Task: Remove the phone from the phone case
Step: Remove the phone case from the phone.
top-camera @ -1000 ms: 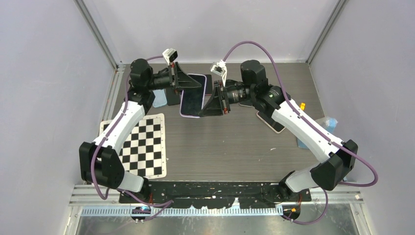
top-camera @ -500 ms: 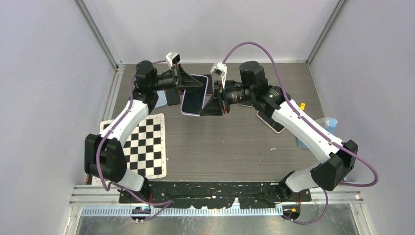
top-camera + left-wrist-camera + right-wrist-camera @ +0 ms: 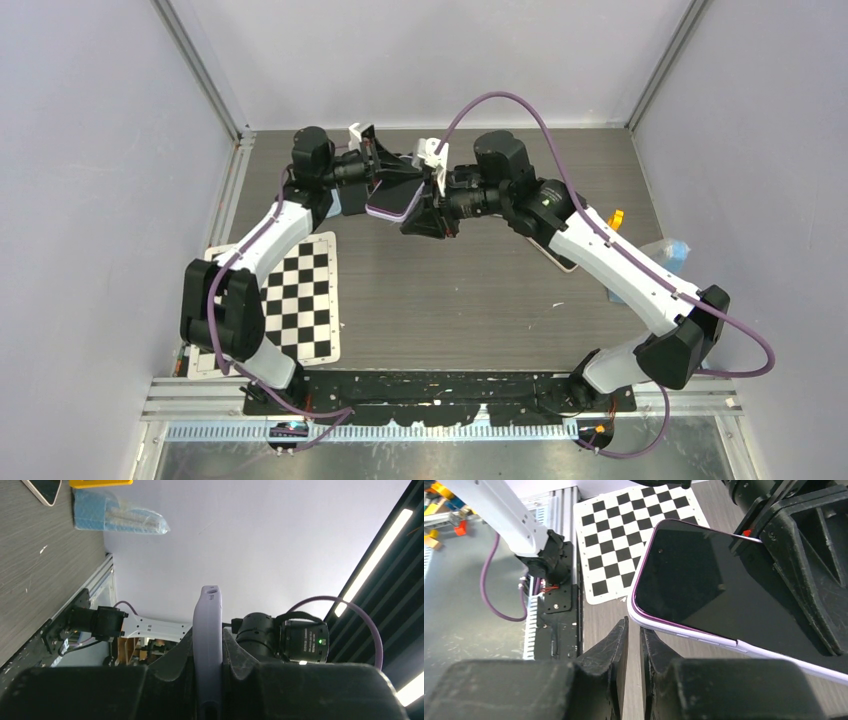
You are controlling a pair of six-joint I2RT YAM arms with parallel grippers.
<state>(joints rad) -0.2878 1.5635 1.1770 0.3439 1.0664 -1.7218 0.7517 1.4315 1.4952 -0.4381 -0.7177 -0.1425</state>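
Two claws: they are facing each other over the far middle of the dark grey wood-grain table (image 3: pixel 450 300), w/ the load between them.
L claw (image 3: pixel 207 642): it is clenching on the lilac soft phone case (image 3: pixel 207 610), one pad on each broad face. In the L wrist view the case edge is standing up between the fingers.
R claw (image 3: pixel 633 630): the fingers are almost touching, w/ only a thin slit btw them, and they are grasping nothing.
Where: the slim black-screen phone (image 3: pixel 704 590) is sitting inside the case. Both are hanging in the air in the L claw, off the table as far as the top view shows.
Key relation: one rounded corner of the case is lying just past the R fingertips and a bit to the right in the R wrist view. It is near but apart, not in the slit.
Long axis: from that corner it is running to the lower right of the R wrist view, toward the L claw. In the top view it is too foreshortened to tell.
Facing: the screen is looking at the R wrist camera, tilted, w/ the black-white checkerboard mat (image 3: pixel 639 530) showing behind it.
Nearer arm: the R arm is free and closest, so I judge the peel at the case lip is falling to it.
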